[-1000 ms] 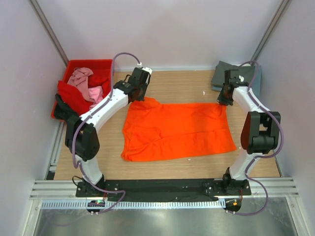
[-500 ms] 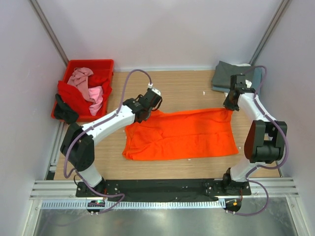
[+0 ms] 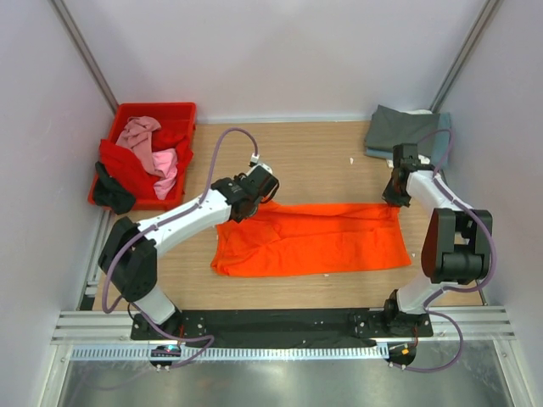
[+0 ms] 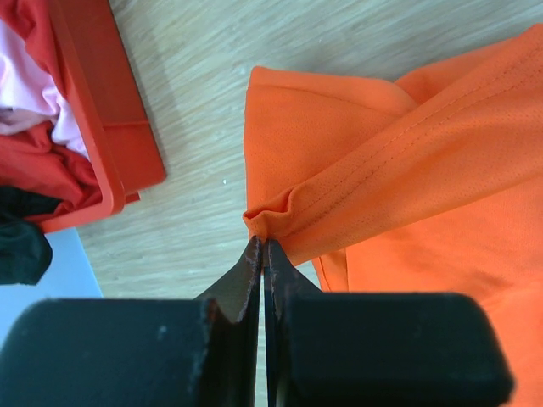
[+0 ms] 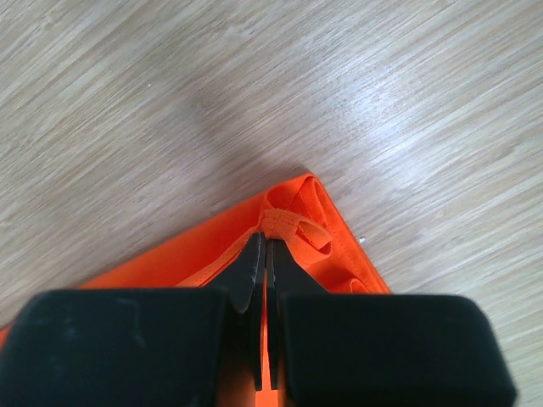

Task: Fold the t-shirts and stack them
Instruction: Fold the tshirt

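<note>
Now, wooden counter (image 3: pixel 314 148), orange t-shirt (image 3: pixel 322 242) flat on it right of the red crate (image 3: pixel 170 110), left jaws pinching its corner nearest the crate, right jaws pinching its corner farthest from the crate.

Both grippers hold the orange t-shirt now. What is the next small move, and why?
Probably draw both pinched corners toward the near hem. The left gripper and right gripper are shut on far corners of the orange t-shirt, and the fold covers it only partly.
</note>
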Robot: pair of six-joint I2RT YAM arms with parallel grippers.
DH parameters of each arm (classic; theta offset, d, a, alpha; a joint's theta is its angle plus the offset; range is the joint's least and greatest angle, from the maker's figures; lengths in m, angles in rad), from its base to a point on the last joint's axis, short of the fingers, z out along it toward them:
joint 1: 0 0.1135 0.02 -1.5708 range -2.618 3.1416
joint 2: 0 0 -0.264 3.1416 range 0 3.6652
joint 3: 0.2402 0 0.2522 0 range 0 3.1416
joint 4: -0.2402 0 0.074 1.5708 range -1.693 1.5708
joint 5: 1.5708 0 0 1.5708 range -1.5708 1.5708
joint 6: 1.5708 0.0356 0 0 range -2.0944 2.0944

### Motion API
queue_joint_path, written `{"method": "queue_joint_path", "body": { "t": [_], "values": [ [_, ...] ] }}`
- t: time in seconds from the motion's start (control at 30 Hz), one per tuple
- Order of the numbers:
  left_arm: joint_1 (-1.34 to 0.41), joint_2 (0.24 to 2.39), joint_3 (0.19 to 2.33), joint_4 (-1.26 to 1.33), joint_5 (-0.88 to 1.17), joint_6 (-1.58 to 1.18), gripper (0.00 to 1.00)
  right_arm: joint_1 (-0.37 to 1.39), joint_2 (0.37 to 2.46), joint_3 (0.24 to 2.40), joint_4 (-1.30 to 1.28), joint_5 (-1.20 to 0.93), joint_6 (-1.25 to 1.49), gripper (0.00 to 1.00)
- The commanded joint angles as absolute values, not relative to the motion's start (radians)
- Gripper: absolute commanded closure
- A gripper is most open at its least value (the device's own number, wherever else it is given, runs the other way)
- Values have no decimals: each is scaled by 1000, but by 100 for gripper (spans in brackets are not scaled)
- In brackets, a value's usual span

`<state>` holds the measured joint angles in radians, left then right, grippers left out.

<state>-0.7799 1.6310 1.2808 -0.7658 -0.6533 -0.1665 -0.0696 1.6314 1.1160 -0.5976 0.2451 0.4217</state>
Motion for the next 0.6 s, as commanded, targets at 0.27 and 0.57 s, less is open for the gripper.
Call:
{"method": "queue_joint_path", "body": {
  "t": [0.27,0.57],
  "values": [
    [-822,1555,1183,-913,-661,-432,100,-89,1536,1031,-545,313,453,96],
    [-891,1441,1123,-1128,-646,-653,52,-106,1471,1028,-603,391,472,0]
  ]
}}
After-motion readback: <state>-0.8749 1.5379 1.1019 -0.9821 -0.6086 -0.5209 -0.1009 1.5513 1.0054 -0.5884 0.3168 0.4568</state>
